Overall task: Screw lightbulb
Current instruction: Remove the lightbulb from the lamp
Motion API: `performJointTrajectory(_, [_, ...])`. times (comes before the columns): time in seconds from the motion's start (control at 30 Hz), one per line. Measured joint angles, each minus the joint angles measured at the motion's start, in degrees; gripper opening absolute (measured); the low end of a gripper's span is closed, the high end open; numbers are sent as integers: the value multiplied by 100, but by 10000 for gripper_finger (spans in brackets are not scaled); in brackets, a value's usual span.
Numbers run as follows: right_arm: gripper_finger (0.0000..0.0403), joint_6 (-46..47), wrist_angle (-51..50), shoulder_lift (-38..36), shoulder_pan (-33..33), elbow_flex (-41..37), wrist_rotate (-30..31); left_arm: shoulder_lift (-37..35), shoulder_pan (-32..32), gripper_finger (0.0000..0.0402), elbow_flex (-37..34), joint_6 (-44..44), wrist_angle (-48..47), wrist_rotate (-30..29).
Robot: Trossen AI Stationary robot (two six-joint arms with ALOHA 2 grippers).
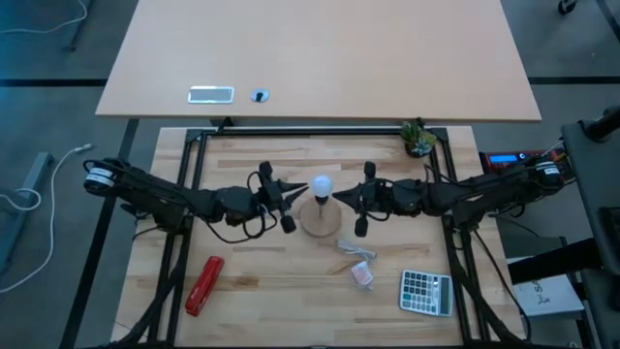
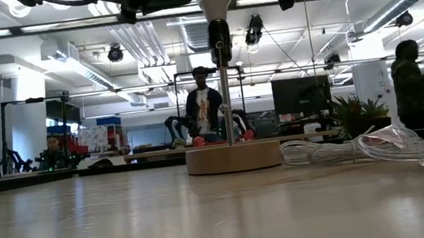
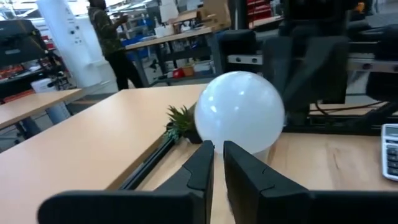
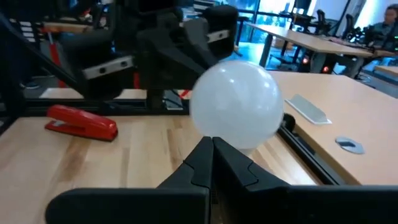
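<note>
Left tool (image 1: 294, 200) reaches in from the left with its fingers (image 3: 202, 163) nearly together, a thin gap between them, their tips just at the lower side of the bulb (image 1: 321, 184) and gripping nothing that can be seen; right tool (image 1: 346, 200) comes in from the right with its fingers (image 4: 211, 155) pressed fully together, tips just under the bulb's round face; both arms stretch level, high above the tabletop (image 1: 262, 281), meeting head-on at the bulb; the bulb sits upright in a dark socket atop a thin post (image 2: 225, 93) rising from a round wooden base (image 1: 321, 219); no writing can be read on the bulb; the calculator (image 1: 426, 292) and red stapler (image 1: 203, 285) lie nearer the front edge, their markings too small to read.
</note>
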Motion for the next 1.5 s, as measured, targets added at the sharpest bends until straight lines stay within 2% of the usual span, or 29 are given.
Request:
performJointTrajectory(0.43, [2, -127, 263, 52, -11, -2, 2, 196, 248, 21, 0, -2, 318, 743])
performJointTrajectory(0.53, [2, -140, 266, 90, -11, -2, 5, 254, 260, 21, 0, 1, 401, 756])
performJointTrajectory(0.73, [2, -212, 265, 87, -11, -2, 305, 262, 259, 20, 0, -73, 417, 967])
performJointTrajectory(0.93, [2, -223, 267, 87, -66, -2, 341, 296, 248, 20, 0, -170, 507, 1351])
performJointTrajectory(1.5, [2, -189, -334, 91, -77, -7, 606, 103, 123, 20, 4, -168, 302, 1331])
